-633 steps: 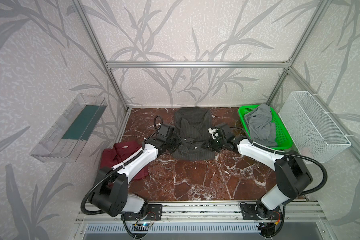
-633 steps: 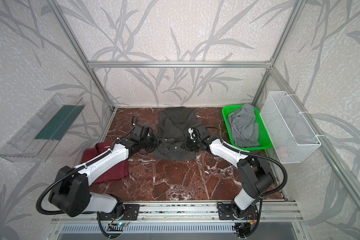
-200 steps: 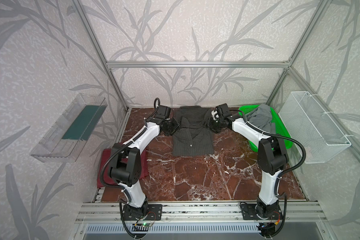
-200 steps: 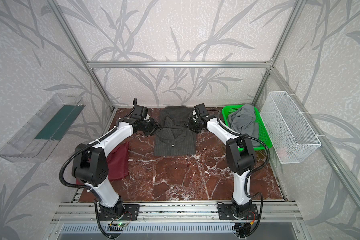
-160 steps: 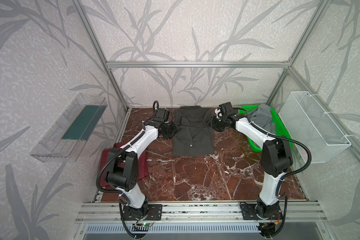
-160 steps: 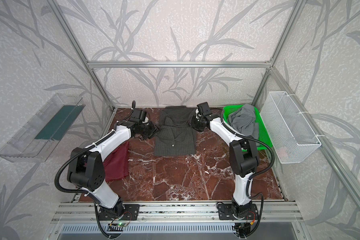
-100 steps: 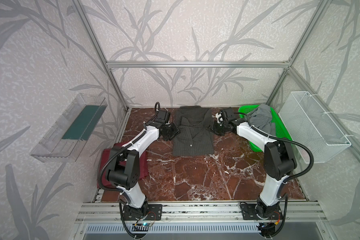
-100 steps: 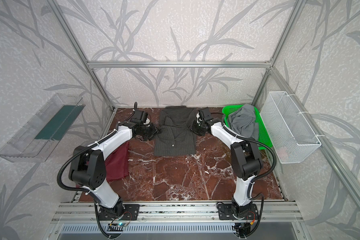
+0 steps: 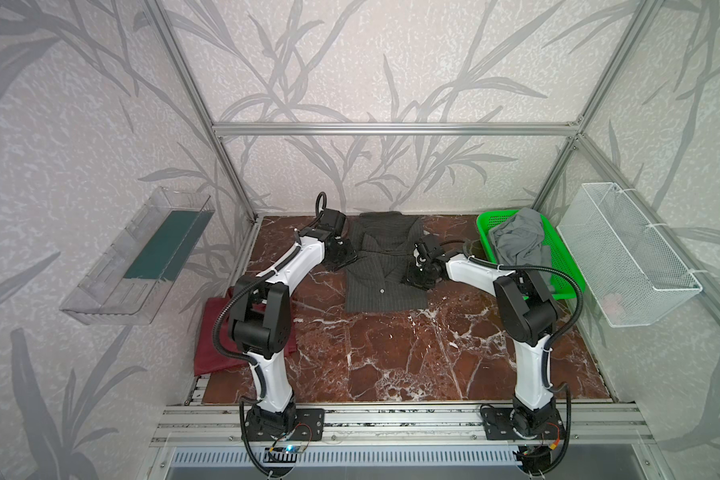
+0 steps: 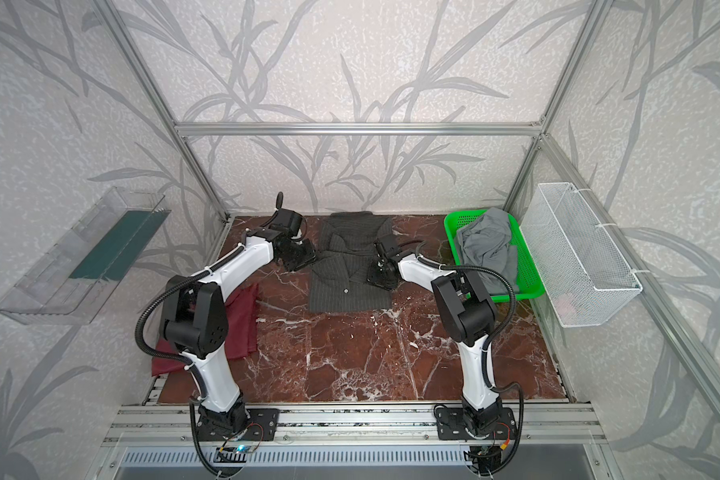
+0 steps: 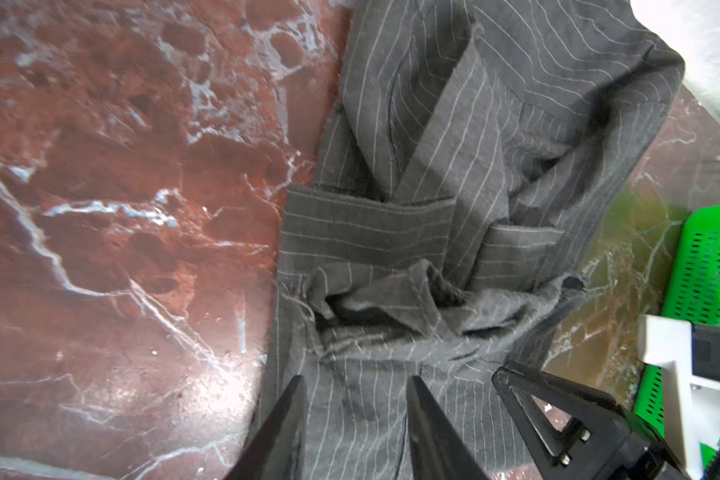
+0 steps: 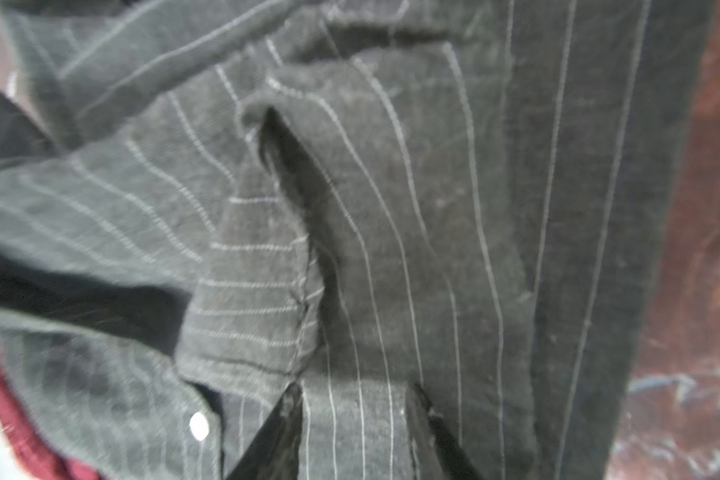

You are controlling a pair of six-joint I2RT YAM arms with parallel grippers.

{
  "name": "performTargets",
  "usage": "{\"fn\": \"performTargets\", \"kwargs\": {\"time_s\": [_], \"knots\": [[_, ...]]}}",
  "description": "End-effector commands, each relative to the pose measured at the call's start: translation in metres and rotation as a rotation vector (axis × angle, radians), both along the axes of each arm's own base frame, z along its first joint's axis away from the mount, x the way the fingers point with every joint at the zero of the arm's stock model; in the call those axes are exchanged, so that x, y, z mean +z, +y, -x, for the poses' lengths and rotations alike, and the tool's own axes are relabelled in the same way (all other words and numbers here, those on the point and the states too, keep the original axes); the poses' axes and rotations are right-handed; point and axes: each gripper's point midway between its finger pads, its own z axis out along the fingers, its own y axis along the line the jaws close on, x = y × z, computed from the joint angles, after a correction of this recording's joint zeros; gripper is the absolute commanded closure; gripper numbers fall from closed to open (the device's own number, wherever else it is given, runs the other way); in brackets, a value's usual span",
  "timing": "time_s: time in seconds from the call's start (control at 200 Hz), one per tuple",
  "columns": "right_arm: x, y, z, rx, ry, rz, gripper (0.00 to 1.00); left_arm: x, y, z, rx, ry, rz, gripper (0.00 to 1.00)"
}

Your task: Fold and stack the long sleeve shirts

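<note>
Left fingers [image 11: 283, 424] and right fingers [image 12: 279, 432] straddle the sleeve-crossed charcoal pinstriped shirt [image 9: 366, 291], grip unclear.

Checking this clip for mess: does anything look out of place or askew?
Yes. The maroon shirt lies across the table's left edge, partly behind the left arm. The pinstripe shirt's sleeves are bunched unevenly at its middle.

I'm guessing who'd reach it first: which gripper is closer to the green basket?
Right. Right gripper: on the striped shirt's edge facing the green basket. Left gripper: across the shirt, farther.
</note>
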Motion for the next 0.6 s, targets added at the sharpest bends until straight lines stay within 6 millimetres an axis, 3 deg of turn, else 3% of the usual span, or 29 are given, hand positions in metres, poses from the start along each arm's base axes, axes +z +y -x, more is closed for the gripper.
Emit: {"fn": "performTargets", "kwargs": {"time_s": [0.0, 0.12, 0.595], "knots": [[0.004, 0.011, -0.017, 0.007, -0.053, -0.014, 0.59, -0.007, 0.005, -0.005, -0.016, 0.017, -0.046, 0.59], [0.005, 0.029, -0.026, 0.035, -0.080, -0.097, 0.59, -0.011, 0.004, -0.012, -0.015, 0.016, -0.050, 0.59], [0.033, 0.068, -0.057, 0.048, -0.180, -0.304, 0.61, -0.032, -0.001, -0.031, -0.031, 0.046, -0.062, 0.59]]}}
